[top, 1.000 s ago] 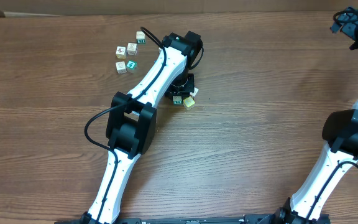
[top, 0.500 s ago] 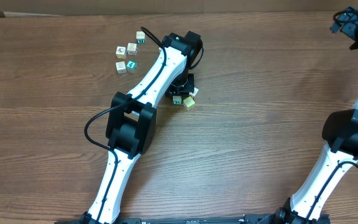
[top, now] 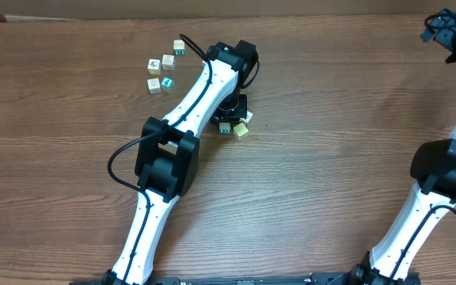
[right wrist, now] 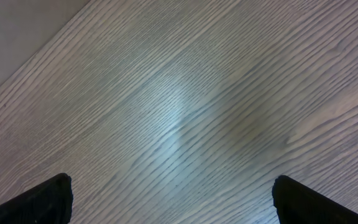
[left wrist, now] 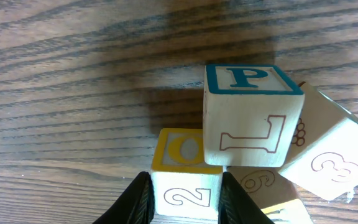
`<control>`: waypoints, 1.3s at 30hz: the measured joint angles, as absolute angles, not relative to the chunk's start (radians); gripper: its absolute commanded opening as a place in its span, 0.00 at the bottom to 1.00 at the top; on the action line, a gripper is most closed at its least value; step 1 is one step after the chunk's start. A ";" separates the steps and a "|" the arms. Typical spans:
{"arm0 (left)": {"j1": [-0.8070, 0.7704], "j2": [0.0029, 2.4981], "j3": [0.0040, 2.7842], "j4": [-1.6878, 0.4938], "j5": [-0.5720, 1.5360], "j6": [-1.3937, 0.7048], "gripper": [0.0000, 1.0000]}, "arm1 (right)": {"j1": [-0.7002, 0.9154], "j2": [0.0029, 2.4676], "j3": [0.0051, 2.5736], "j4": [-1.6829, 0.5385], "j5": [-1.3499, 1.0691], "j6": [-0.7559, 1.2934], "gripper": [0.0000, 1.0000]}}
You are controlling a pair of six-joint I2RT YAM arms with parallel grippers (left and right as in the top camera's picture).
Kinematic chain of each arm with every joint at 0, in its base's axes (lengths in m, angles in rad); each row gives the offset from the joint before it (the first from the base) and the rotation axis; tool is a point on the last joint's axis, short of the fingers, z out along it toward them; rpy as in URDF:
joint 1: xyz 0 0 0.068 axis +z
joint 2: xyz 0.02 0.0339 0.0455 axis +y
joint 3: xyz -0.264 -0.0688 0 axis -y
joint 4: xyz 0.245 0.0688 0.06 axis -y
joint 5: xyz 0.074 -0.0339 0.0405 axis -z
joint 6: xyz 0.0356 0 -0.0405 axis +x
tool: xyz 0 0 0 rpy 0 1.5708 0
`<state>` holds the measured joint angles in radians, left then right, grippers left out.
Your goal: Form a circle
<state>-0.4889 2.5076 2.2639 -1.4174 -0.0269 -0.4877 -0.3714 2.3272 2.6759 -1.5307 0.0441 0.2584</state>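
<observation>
Circle (top: pixel 168 62) of small cubes sits loosely grouped at the far left of the tabletop (top: pixel 331 158), well apart from both tools. Right tool (right wrist: pixel 171 186) hangs wide open over wood. Left tool (left wrist: pixel 186 190) is clamped on a yellow cube (left wrist: pixel 178 149), which stands just beside a teal P cube (left wrist: pixel 253 118).

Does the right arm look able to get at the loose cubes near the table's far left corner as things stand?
Probably not. The right gripper hangs open far off to the right, and the left arm lies stretched out between it and the loose cubes.
</observation>
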 measured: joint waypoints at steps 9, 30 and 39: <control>-0.488 2.508 2.264 -1.409 -0.030 -0.492 0.25 | -0.371 2.327 2.676 -1.530 0.044 0.258 1.00; -0.488 2.508 2.264 -1.410 -0.034 -0.492 0.42 | -0.371 2.327 2.676 -1.530 0.044 0.258 1.00; -0.485 2.508 2.264 -1.412 -0.033 -0.492 0.41 | -0.371 2.327 2.676 -1.530 0.044 0.258 1.00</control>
